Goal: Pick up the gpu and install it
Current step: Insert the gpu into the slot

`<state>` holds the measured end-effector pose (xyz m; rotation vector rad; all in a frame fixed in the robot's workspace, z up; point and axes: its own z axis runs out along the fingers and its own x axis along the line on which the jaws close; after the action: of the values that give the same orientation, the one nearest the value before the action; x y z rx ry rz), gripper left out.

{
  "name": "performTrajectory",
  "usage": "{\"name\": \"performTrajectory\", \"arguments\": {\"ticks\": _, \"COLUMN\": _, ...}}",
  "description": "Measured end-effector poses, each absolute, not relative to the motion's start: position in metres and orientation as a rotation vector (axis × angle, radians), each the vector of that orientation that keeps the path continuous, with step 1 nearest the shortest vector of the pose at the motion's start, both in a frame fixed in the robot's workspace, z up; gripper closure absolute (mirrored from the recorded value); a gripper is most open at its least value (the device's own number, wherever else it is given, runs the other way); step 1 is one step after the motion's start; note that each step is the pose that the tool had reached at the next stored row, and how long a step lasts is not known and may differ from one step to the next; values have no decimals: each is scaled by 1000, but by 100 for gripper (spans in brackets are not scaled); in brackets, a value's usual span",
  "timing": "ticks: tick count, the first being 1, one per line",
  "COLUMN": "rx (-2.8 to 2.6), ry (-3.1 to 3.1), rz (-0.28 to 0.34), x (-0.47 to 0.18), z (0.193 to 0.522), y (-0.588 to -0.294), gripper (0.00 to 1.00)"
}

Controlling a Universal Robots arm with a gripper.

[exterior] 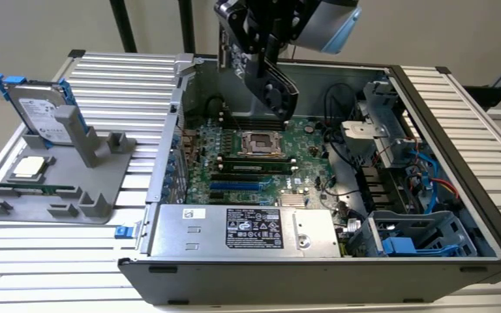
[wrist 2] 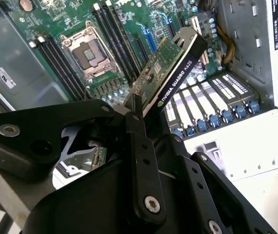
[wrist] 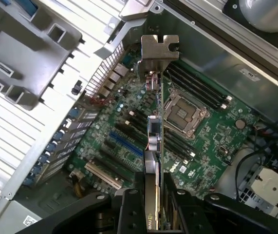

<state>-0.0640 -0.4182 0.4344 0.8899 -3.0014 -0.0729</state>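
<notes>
Exterior view: gripper (exterior: 265, 52) clamped on the gpu (exterior: 278, 86). Card hangs tilted in the air inside the top of the open pc case (exterior: 276, 282), above the motherboard (exterior: 233, 163) by the cpu socket (exterior: 257, 143), not seated in any slot. First wrist view: its silver bracket (wrist: 159, 48) is the end farthest from gripper. Exterior view's left: hard drive (exterior: 40, 109) & memory stick (exterior: 31, 190) sit in grey holder (exterior: 102, 203) on tabletop (exterior: 59, 277).
</notes>
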Motion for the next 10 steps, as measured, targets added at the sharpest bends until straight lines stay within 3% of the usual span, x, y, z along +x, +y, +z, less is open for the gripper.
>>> {"name": "performTrajectory", "arguments": {"ticks": 10, "rx": 1010, "ry": -2961, "rz": -72, "x": -64, "z": 434, "y": -418, "gripper": 100}}
